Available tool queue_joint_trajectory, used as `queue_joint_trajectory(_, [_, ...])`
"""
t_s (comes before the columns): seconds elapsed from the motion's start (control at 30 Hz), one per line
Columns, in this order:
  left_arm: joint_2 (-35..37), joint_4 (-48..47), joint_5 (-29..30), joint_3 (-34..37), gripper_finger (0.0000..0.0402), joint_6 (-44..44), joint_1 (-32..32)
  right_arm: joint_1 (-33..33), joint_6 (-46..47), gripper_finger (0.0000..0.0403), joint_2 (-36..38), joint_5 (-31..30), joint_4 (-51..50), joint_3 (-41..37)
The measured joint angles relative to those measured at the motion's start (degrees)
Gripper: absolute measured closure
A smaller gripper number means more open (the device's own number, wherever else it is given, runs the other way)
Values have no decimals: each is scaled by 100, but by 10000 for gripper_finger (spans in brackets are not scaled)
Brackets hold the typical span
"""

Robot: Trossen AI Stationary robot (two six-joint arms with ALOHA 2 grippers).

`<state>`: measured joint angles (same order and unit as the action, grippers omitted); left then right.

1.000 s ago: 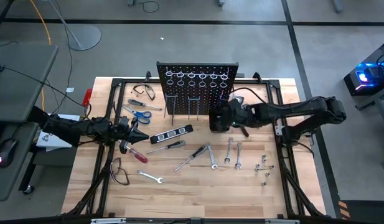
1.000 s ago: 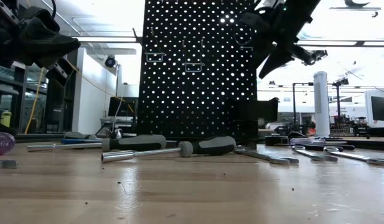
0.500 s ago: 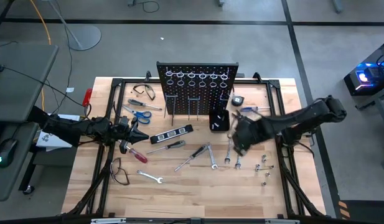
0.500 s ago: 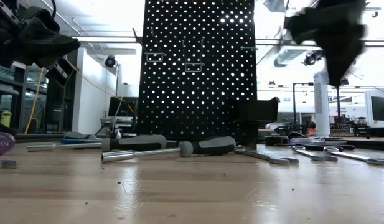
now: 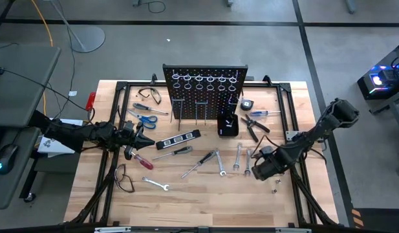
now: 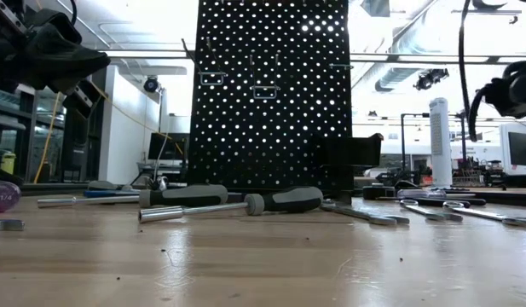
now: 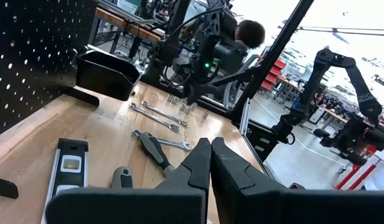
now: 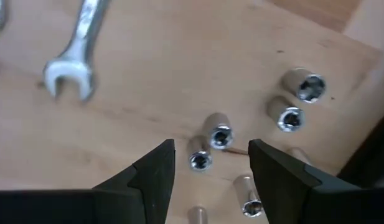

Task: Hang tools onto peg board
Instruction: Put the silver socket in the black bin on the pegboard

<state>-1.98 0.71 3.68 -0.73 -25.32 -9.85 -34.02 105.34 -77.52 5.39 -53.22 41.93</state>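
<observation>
Now that your right gripper (image 8: 210,165) has swung from the peg board (image 5: 205,87) down over the sockets (image 8: 220,135), jaws spread, expect a fresh pickup.

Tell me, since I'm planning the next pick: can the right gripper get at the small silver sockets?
Probably yes: the right gripper hangs open just above the sockets, with nothing between them.

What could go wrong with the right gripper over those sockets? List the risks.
1. The right gripper hangs open above a tight cluster of small silver sockets; closing could catch two at once or knock neighbours rolling.
2. The cluster sits near the black frame rail, so a nudged socket might roll against it.
3. A wrench lies close by and could get bumped.
</observation>
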Motion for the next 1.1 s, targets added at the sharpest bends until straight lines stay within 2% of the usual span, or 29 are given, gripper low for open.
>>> queue_joint_trajectory(0.27, [0, 0, -1, 0, 401, 0, 2, -63, 521, 208, -72, 31, 23, -125])
queue_joint_trajectory(0.73, [-2, 0, 0, 0, 401, 0, 0, -59, 890, 217, -79, 87, 1260, -912])
queue_joint_trajectory(0.87, [-2, 0, 0, 0, 401, 0, 2, -63, 1023, 259, -79, -20, 1249, -935])
queue_joint_trajectory(1.0, [-1, 0, -2, 0, 401, 0, 0, -65, 846, 355, -98, -241, 1236, -776])
queue_joint_trajectory(1.1, [-2, 0, 1, 0, 401, 0, 1, -17, 444, 365, -3, -505, 1046, -336])
